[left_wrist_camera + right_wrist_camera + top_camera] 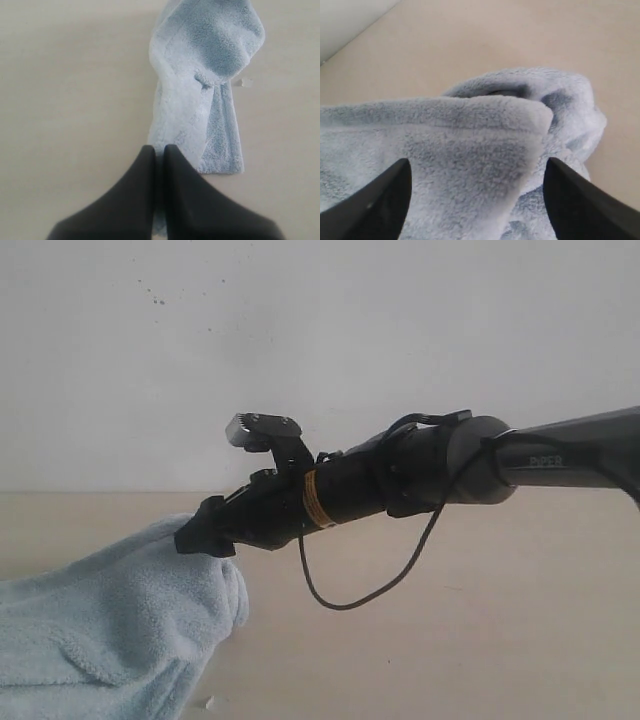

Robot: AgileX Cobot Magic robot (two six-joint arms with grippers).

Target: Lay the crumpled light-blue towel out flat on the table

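Observation:
The light-blue towel point(110, 620) lies bunched and folded on the beige table point(450, 640), at the lower left of the exterior view. My right gripper point(205, 535) reaches across from the right to the top of the heap. In the right wrist view it point(477, 162) is open, its fingers wide apart on either side of a raised fold of the towel point(470, 145). My left gripper point(159, 147) is shut, and a narrow strip of the towel point(200, 75) runs from between its fingers out over the table point(65, 100). The exterior view does not show the left gripper.
A plain white wall point(320, 340) stands behind the table's far edge. A small white scrap point(245, 82) lies on the table beside the towel. A black cable point(400, 575) loops under the right arm.

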